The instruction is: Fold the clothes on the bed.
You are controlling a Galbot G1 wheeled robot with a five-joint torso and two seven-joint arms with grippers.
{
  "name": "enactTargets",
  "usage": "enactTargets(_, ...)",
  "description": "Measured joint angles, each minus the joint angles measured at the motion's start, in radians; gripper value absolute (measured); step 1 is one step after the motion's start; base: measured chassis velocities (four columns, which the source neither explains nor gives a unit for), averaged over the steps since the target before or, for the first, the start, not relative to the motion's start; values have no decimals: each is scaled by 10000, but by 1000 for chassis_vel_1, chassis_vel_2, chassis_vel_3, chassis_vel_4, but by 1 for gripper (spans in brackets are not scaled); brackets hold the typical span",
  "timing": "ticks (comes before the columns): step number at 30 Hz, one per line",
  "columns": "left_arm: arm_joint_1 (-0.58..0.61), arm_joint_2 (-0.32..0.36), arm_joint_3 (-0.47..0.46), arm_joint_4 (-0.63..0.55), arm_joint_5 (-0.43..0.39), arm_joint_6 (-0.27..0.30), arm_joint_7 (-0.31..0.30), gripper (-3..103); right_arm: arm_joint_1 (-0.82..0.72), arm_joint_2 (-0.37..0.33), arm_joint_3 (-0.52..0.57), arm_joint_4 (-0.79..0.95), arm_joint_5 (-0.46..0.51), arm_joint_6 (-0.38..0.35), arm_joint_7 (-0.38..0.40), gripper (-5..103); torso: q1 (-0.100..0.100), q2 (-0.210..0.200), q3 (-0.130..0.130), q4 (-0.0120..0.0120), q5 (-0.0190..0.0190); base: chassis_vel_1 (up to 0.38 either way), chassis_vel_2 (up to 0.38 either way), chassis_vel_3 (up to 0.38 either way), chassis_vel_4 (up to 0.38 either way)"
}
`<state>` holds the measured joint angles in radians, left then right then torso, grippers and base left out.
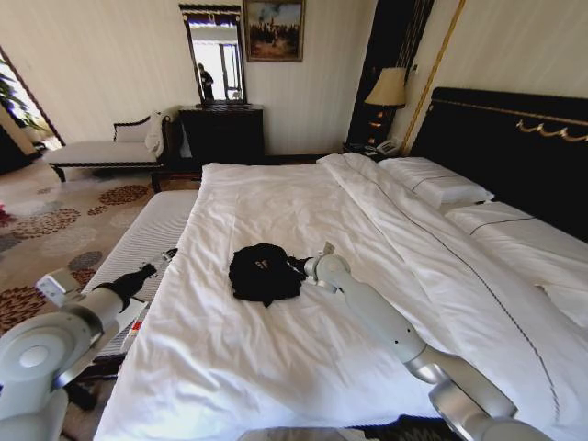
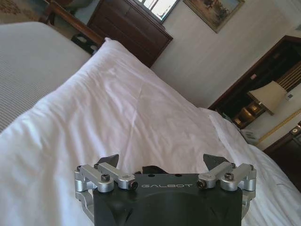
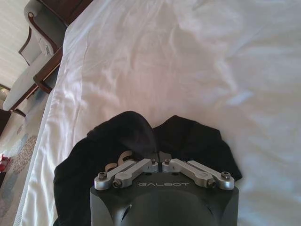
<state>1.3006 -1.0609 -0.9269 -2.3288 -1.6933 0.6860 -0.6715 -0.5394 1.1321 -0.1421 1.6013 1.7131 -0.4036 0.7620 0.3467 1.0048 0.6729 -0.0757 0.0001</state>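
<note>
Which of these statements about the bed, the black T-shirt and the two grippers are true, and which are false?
1. The black T-shirt lies spread flat. False: it is bunched in a heap on the white duvet.
2. The right gripper is shut on the T-shirt. True.
3. The left gripper is shut on the duvet. False: it is open, at the bed's edge.
4. A lamp stands beside the headboard. True.

shirt (image 1: 265,272) lettering too small.
</note>
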Motion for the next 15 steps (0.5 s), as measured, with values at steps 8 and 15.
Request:
enactTargets(8,-781,-489,1953,1327,-1009,-58,-794,100,-233,-79,108,129,-206,56,12,0,0,0,0,6,0,0,0,0,0)
enactTargets(15,-1711,-736,3322,2301,-730,-36,-840,100,-283,-62,132,118,-331,83,40,0,0,0,1,1,1,0,0,0,0)
